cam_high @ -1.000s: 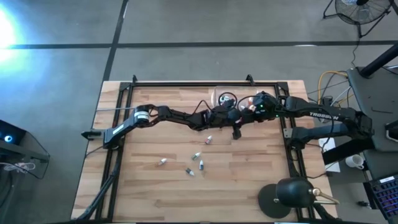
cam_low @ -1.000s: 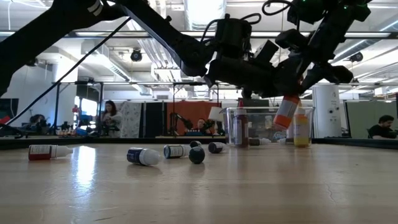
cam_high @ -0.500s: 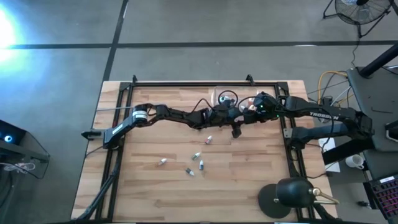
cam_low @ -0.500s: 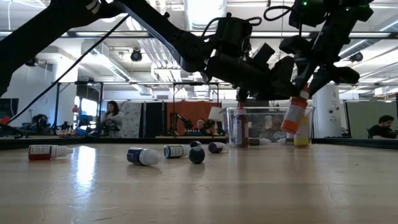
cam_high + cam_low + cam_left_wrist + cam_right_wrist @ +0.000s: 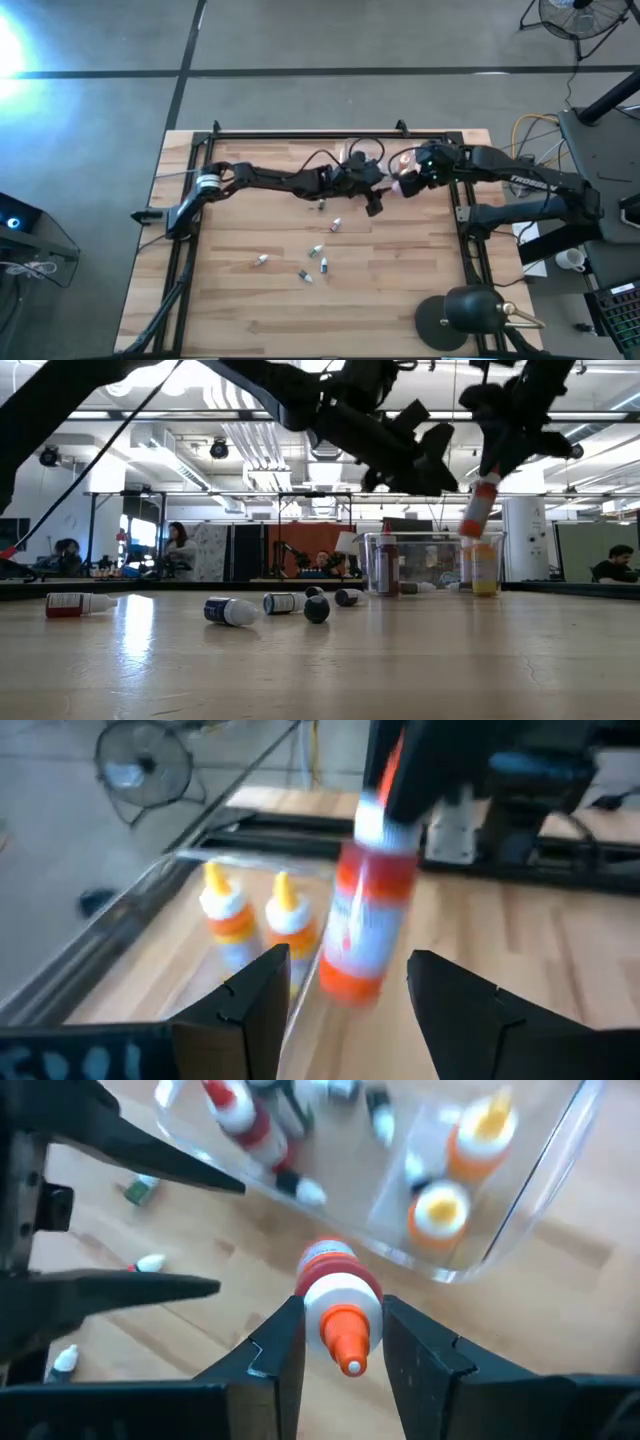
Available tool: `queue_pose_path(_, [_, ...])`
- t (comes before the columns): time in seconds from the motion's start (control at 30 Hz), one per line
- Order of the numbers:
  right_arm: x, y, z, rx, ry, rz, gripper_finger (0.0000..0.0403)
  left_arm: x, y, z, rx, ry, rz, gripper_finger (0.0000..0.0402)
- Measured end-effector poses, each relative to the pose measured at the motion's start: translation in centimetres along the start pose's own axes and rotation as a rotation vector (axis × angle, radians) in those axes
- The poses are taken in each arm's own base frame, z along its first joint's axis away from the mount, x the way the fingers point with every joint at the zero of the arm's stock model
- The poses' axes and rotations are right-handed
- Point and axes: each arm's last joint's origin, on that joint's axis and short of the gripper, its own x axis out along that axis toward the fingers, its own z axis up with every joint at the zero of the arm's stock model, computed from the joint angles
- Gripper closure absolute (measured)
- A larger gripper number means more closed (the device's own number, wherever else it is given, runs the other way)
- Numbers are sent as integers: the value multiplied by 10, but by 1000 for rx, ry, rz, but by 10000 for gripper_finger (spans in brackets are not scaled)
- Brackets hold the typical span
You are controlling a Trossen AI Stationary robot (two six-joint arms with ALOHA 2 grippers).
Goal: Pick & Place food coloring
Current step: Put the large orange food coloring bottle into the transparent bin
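Note:
My right gripper (image 5: 342,1310) is shut on a white bottle with orange bands and an orange pointed cap (image 5: 478,510), held up beside the clear box (image 5: 500,1220). My left gripper (image 5: 345,1005) is open and empty, its fingers just short of that bottle (image 5: 365,910), and it is above the table in the low view (image 5: 435,460). Several bottles stand or lie inside the box (image 5: 225,915). Several small bottles (image 5: 316,250) lie on their sides on the wooden table (image 5: 230,310); they also show in the low view (image 5: 230,610). My right gripper pinches the bottle's cap end (image 5: 342,1295) between its two fingers, from above and pointing down. The bottle hangs below the fingers, cap up and base down (image 5: 350,982), slightly tilted. It is lifted clear of the table, by the box's near wall.
The clear box (image 5: 372,158) stands at the table's far middle, between the two arms. A black lamp base (image 5: 468,318) sits at the near right corner. A black frame (image 5: 300,135) runs along the table's far edge.
My right gripper has lifted the bottle and carried it a little toward the table's right edge; the bottle now hangs nearer upright. My left gripper has risen and drawn back a little toward the table's left.

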Motion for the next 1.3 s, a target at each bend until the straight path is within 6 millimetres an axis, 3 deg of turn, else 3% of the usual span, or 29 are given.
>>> queue_pose_path(0.13, [-15,7,21,-133,-96,-41,297,-13,6,0,-27,115,66,225])
queue_pose_path(0.27, [-10,11,48,-245,-116,-113,297,-31,9,2,-125,93,90,225])
queue_pose_path(0.57, [52,14,103,-483,60,-161,297,-100,20,-19,-372,45,159,225])
queue_pose_path(0.73, [86,-11,124,-460,147,-198,296,-138,27,-37,-503,-5,205,225])
queue_pose_path(0.97, [116,-27,139,-414,165,-140,296,-172,33,-54,-581,-74,208,225])
queue_pose_path(1.1, [127,-28,139,-406,207,-104,292,-179,35,-61,-580,-66,213,225])
queue_pose_path(1.3, [133,-30,138,-398,223,-133,251,-179,36,-64,-576,-60,226,225])
